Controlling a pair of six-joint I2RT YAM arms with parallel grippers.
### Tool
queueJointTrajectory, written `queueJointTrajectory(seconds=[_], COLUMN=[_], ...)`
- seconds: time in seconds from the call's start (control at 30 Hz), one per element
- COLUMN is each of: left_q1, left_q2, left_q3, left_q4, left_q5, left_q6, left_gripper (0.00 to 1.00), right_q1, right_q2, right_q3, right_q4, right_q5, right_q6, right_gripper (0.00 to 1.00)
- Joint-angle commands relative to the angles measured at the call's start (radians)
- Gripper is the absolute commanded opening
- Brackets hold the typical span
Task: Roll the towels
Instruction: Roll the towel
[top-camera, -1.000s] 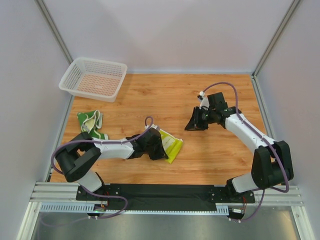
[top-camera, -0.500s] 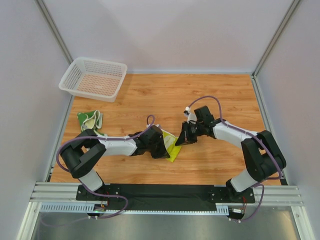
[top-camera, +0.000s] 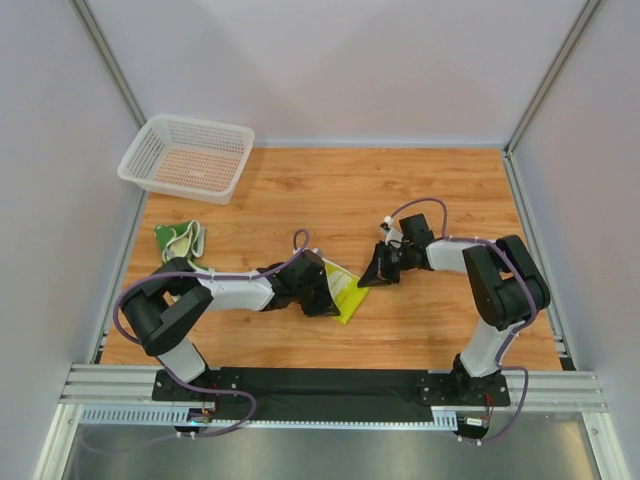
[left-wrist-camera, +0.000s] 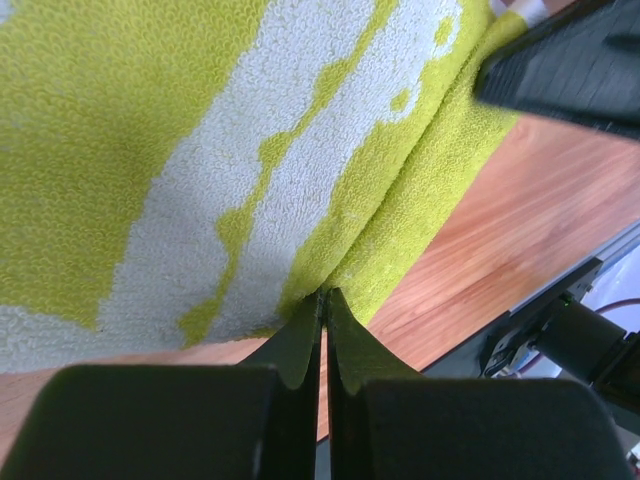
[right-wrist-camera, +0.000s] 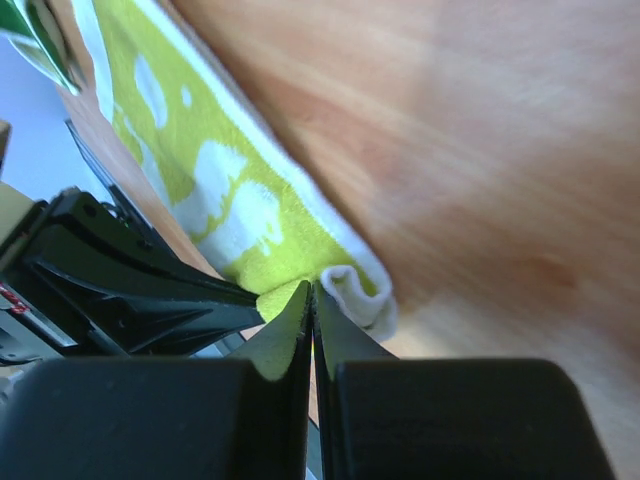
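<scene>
lying near the middle of the wooden table (top-camera: 420, 190), a little towards the arms' bases, the yellow-green towel (top-camera: 345, 289) sits folded between the two grippers. its face carries cream-white swirl shapes, plain in both wrist views (left-wrist-camera: 150, 150) (right-wrist-camera: 225, 195).

the left gripper (top-camera: 328, 300) reaches in low from the left, its arm stretched along the table. its jaws are clenched: in the left wrist view the gripper (left-wrist-camera: 323, 298) has its pointed tips pressed flat together right at the towel's folded edge, and the cloth fills most of that view. whether any cloth is caught between the tips cannot be told.

the right gripper (top-camera: 363, 283) comes in from the other side, and its tips meet the towel's right edge. its jaws are clamped too: the right wrist view shows the gripper (right-wrist-camera: 311, 288) closed to a thin line at a towel corner, where the white-edged hem curls up just beside the tips. a grip on the cloth itself cannot be made out there.

the grippers face each other across the towel, close together. each shows as a black shape in the other's wrist camera.

a second towel (top-camera: 180, 243), dark green and cream, lies bunched near the table's left edge, well apart from the first. a white plastic mesh basket (top-camera: 178, 190) stands at the far left corner.
</scene>
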Motion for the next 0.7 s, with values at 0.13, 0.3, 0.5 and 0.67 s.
queueJointTrajectory(seconds=[0.13,0.3,0.5,0.67], left_q1=[0.013,0.013,0.011,0.013], left_q2=[0.015,0.009,0.005,0.008], left_q3=[-0.031,-0.025,-0.016,-0.006], left_q4=[-0.093,-0.109,-0.118,-0.121], left_q5=[-0.033,-0.035,-0.033,-0.03], left_q6=[0.016,0.019,0.019,0.019], left_gripper=[0.0,0.0,0.0,0.0], right_q1=[-0.052,-0.064,-0.124,-0.181], right_q2=[0.065,0.086,-0.021,-0.164], right_q3=[0.042,0.065,0.126,0.126], right_q4=[0.11,0.122,0.027,-0.053], right_q5=[-0.036,-0.027,0.08,0.131], right_q6=[0.013,0.024,0.036,0.036], right_gripper=[0.0,0.0,0.0,0.15])
